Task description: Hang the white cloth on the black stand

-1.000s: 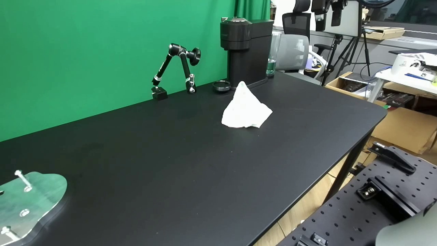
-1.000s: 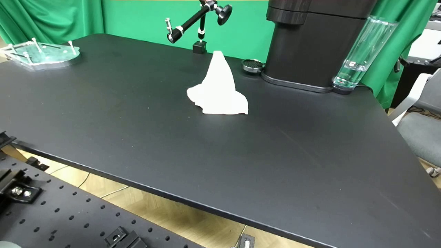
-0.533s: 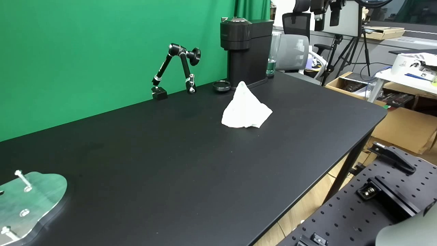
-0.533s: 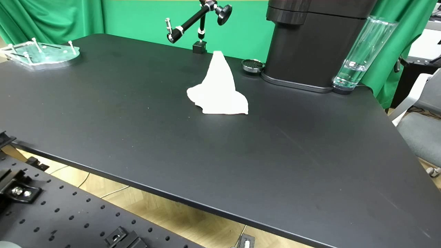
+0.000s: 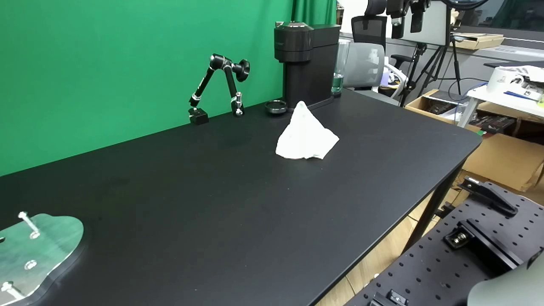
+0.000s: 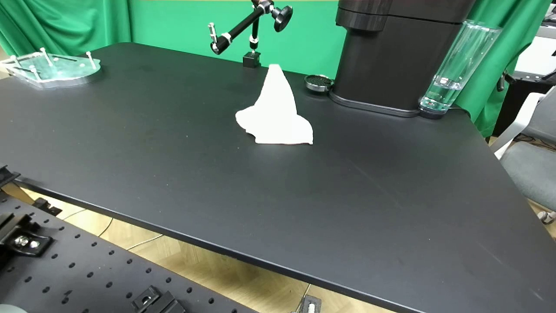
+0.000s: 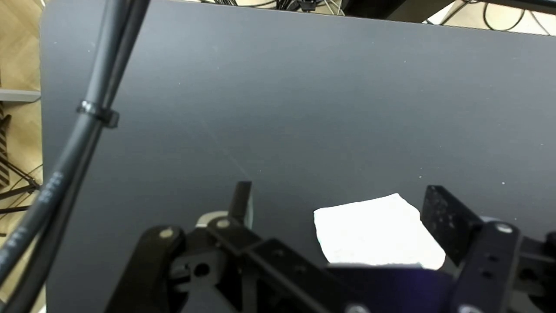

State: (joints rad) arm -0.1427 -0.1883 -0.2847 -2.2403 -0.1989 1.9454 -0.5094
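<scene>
The white cloth stands bunched on the dark table with a pointed peak. It also shows in an exterior view and, from above, in the wrist view. The black stand is a jointed arm on a small block base by the green wall; it also shows in an exterior view. My gripper is high above the table's far end. In the wrist view the gripper is open with nothing between its fingers; the cloth lies below, its lower edge hidden by the gripper body.
A black coffee machine with a clear water tank stands by the wall. A small round dish sits beside it. A clear board with pegs lies at the table's far end. A cable hangs in the wrist view.
My gripper has shifted very slightly to the left in an exterior view. The cloth and the stand have not moved.
</scene>
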